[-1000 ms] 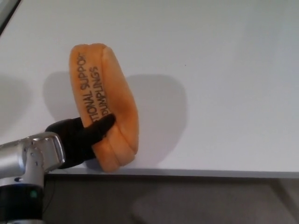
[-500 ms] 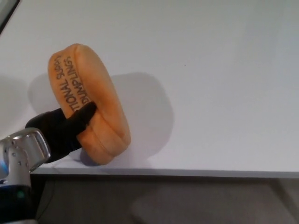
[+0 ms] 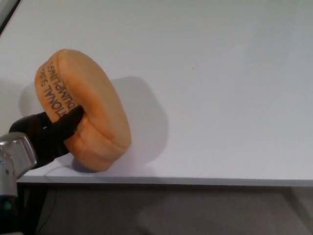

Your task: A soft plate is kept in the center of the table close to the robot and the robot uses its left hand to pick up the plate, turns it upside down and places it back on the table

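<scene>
The soft orange plate [image 3: 90,107] with black lettering on its face is held up on edge, tilted, above the white table [image 3: 220,88] near its front left. My left hand [image 3: 46,134], black, is shut on the plate's lower left rim, one finger lying across the lettered face. The plate's underside bulge faces right and toward me. Its shadow falls on the table behind it. My right hand does not show.
The table's front edge [image 3: 195,181] runs across the lower picture, with grey floor [image 3: 195,210] below it. A dark strip [image 3: 7,14] marks the table's far left corner.
My left hand has carried the plate leftward and turned it further, so more of its rounded underside shows and less of the lettered face.
</scene>
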Motion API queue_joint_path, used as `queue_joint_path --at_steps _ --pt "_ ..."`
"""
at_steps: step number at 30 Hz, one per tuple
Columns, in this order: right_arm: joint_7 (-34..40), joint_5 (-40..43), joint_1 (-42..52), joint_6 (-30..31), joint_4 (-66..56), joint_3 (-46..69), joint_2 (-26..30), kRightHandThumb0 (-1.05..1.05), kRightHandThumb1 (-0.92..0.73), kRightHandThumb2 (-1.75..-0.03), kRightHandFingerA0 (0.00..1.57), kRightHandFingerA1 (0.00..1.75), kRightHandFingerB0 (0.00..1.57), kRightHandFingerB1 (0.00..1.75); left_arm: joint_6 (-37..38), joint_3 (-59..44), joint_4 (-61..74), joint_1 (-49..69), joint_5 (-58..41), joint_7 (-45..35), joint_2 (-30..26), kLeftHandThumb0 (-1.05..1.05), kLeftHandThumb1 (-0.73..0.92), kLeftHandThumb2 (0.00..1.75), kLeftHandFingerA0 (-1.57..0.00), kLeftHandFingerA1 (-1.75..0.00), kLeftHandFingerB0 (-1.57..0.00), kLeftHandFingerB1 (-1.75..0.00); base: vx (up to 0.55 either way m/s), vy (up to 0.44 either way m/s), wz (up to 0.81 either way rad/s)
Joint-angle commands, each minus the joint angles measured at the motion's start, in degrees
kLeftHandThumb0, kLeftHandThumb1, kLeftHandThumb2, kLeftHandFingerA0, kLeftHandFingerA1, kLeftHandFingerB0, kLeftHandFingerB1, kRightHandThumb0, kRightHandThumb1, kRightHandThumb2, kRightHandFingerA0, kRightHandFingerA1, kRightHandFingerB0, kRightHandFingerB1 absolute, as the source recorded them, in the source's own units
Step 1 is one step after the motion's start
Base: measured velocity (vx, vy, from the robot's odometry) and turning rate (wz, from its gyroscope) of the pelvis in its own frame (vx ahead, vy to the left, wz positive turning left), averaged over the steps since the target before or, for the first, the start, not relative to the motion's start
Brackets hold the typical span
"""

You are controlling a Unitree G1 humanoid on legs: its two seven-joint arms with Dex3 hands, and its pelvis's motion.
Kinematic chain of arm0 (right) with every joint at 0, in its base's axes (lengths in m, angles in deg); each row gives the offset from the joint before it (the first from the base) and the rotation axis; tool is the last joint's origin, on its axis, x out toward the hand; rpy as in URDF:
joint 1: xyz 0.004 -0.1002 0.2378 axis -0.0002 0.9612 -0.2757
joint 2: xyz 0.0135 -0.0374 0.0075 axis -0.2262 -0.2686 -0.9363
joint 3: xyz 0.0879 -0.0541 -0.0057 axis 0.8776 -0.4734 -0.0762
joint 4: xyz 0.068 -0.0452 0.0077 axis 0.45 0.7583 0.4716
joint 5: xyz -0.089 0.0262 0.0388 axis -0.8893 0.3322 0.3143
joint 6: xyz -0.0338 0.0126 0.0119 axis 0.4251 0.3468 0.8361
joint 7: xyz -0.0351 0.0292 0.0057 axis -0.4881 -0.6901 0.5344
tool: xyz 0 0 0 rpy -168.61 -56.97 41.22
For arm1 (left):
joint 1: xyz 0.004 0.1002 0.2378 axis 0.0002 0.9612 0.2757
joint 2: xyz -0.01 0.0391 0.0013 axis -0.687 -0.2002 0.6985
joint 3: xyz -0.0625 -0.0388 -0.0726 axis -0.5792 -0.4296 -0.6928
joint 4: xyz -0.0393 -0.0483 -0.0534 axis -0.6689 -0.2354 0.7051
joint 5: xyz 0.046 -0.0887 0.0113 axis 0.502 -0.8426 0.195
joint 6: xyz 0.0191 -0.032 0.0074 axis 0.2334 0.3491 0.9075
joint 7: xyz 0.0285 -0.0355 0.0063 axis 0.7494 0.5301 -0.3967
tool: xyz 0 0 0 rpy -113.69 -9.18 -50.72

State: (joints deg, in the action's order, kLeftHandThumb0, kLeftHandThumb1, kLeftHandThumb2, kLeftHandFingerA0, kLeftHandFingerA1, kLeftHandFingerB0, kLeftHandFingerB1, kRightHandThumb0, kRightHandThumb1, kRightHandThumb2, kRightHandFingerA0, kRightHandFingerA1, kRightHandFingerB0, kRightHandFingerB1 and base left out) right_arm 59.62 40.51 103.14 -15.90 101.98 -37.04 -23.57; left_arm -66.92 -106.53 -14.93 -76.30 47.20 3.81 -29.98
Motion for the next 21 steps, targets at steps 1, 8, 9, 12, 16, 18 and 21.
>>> queue_joint_path --at_steps 1,8,9,12,16,18,21 --pt "0.09 0.61 -0.39 0.63 0.19 0.26 0.66 -0.66 -0.85 -0.66 0.47 0.46 0.32 0.31 -2.29 3.23 1.96 1.4 3.49 1.02 -3.44 -0.33 0.7 0.59 -0.95 -1.75 -0.54 -1.67 0.0 0.0 0.0" --pt "0.03 0.65 0.12 0.83 -0.19 0.31 0.76 -0.66 -0.85 -0.66 0.48 0.46 0.32 0.31 -2.24 9.28 2.29 1.98 6.12 0.24 -7.26 -0.31 0.67 0.61 -0.93 -1.75 -0.43 -1.51 0.0 0.0 0.0" --pt "0.06 0.64 0.17 0.44 -0.05 0.28 0.57 -0.65 -0.85 -0.66 0.48 0.46 0.32 0.32 -2.44 10.34 2.79 2.29 6.44 -0.17 -8.04 -0.31 0.69 0.6 -0.93 -1.75 -0.44 -1.57 0.0 0.0 0.0" --pt "-0.24 0.81 -0.23 0.18 0.31 0.25 0.62 -0.65 -0.85 -0.66 0.47 0.46 0.32 0.31 -2.28 9.07 3.07 2.38 5.7 0.61 -7.3 -0.28 0.65 0.64 -0.93 -1.75 -0.47 -1.26 0.0 0.0 0.0" --pt "0.28 0.06 -0.56 -0.31 0.65 0.23 0.74 -0.65 -0.85 -0.66 0.47 0.46 0.32 0.31 -2.26 9.99 2.9 2.12 6.22 0.14 -7.73 -0.3 0.66 0.61 -0.92 -1.75 -0.5 -1.39 0.0 0.0 0.0" --pt "-0.4 1.18 -0.85 0.0 0.79 0.42 0.54 -0.64 -0.68 -1.01 0.42 0.58 0.26 0.47 -1.57 11.12 2.71 2.07 7.01 -0.07 -8.05 -0.3 0.66 0.61 -0.93 -1.75 -0.52 -1.42 0.0 0.0 0.0" --pt "0.0 0.63 -0.66 0.19 0.13 0.35 0.75 -0.63 -0.85 -0.66 0.48 0.47 0.33 0.32 -1.44 14.41 2.75 2.34 8.74 -0.3 -9.51 -0.33 0.67 0.59 -0.91 -1.75 -0.47 -1.49 0.0 0.0 0.0"
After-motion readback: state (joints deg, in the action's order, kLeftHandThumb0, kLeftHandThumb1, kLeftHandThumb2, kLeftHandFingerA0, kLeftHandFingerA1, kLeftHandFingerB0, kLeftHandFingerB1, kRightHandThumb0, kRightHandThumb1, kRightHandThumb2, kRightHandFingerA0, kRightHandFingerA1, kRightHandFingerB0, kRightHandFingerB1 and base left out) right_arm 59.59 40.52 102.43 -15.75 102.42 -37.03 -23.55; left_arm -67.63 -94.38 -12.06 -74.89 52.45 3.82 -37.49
